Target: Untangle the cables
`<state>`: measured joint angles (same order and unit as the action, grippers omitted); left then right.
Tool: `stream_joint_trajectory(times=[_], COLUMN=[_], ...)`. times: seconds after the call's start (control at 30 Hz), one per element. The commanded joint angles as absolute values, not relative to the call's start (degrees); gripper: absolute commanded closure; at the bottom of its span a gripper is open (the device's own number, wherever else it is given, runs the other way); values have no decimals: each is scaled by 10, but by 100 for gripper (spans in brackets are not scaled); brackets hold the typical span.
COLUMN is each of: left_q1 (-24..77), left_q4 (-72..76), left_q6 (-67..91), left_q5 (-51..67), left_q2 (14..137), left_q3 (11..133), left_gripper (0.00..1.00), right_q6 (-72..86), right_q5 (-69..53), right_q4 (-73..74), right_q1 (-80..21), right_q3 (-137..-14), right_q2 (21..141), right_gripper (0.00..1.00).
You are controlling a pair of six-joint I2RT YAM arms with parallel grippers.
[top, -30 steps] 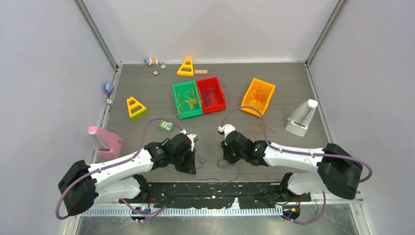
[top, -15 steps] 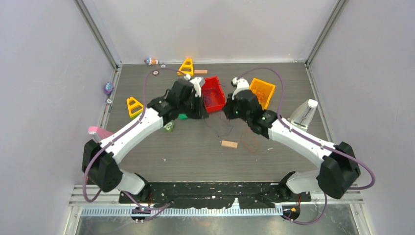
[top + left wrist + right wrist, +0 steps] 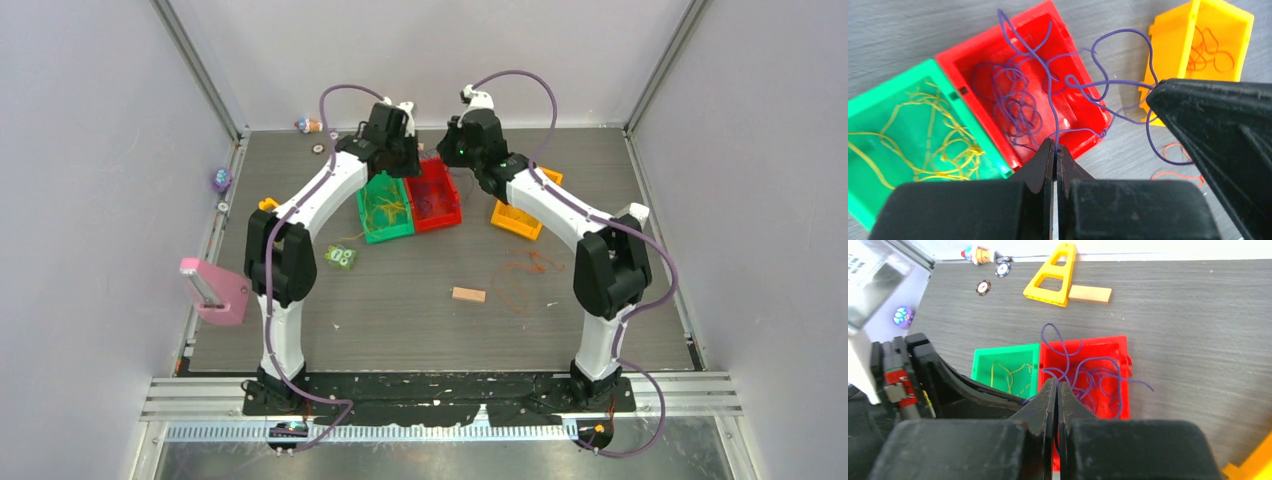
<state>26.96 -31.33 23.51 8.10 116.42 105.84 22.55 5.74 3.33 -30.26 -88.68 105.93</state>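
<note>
top view: both arms stretch far over the bench [image 3: 400, 320], elbows high and wrists tipped down, nearly meeting above the bins. the left gripper [image 3: 404, 165] hangs over the seam between the green bin [image 3: 385, 238] and the red bin [image 3: 445, 222]. the right gripper [image 3: 452, 158] is just beside it. loose orange cables [image 3: 525, 275] lie on the bench just in front of the yellow bin, near a wood block [image 3: 468, 294].

left wrist view: the left gripper's jaws are pressed together, pinching a purple cable [image 3: 1050, 107] that rises out of the tangle in the red bin. its loops run across to the tip of the right gripper, which also looks clamped on it. yellow cables [image 3: 948, 150] sit in the green bin, and more orange cables lie in the yellow bin [image 3: 1168, 35].

right wrist view: the right gripper's jaws meet tip to tip, with purple loops hanging over the red bin just below. the exact pinch point is hidden by the fingers.

the cable looks hair-thin, light and springy. it will likely keep its curls, snag on its neighbours and slide out of a flat pinch. i would take hold on a clear span near a free end, outside the knot, and draw the two grips apart slowly.
</note>
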Motion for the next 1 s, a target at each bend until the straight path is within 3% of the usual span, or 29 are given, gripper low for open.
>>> stream_joint_trajectory(times=[0.0, 0.37, 0.7, 0.97], left_q1=[250, 220, 224, 254], left_q4=[-293, -298, -301, -379], left_q6=[218, 205, 206, 189], left_q5=[60, 52, 93, 117], left_q2=[1147, 1136, 1161, 1240], left_q3=[1104, 1112, 1094, 1180], left_gripper=[100, 100, 100, 100], right_q6=[247, 251, 320, 279], right_q5=[15, -33, -64, -25], right_q4=[4, 22, -5, 58], right_q1=[-300, -301, -276, -272], right_q3=[-977, -1072, -999, -954], right_q2=[1094, 1172, 1219, 1209], right_gripper=[95, 95, 95, 95])
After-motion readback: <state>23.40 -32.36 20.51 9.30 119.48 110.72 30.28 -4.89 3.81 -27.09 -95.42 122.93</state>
